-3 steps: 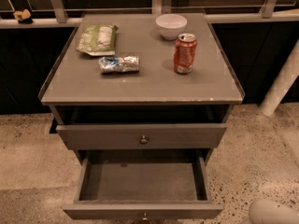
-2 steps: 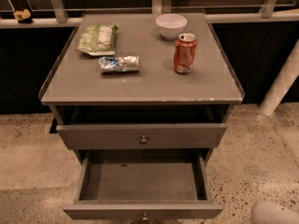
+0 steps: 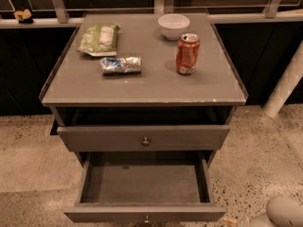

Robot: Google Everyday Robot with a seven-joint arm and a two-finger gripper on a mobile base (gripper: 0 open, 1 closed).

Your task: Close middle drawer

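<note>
The middle drawer (image 3: 142, 183) of the grey cabinet is pulled far out, and its wide shallow tray is empty. Its flat front (image 3: 94, 214) lies along the bottom edge of the view, with the knob (image 3: 146, 220) cut off by that edge. The drawer above it (image 3: 94, 138) stands slightly out and has a small round knob (image 3: 145, 141). My arm (image 3: 283, 213) shows as a pale rounded shape in the bottom right corner, and my gripper's tan fingertip shows at the bottom edge, close by the right end of the middle drawer's front.
On the cabinet top (image 3: 142, 82) stand a white bowl (image 3: 173, 25), a red soda can (image 3: 188, 54), a green chip bag (image 3: 99, 39) and a crumpled foil packet (image 3: 121, 65). A white post (image 3: 284, 86) rises at the right. The floor is speckled.
The pale arm shape at the bottom right has risen very slightly into view. The drawers and the things on top have not moved.
</note>
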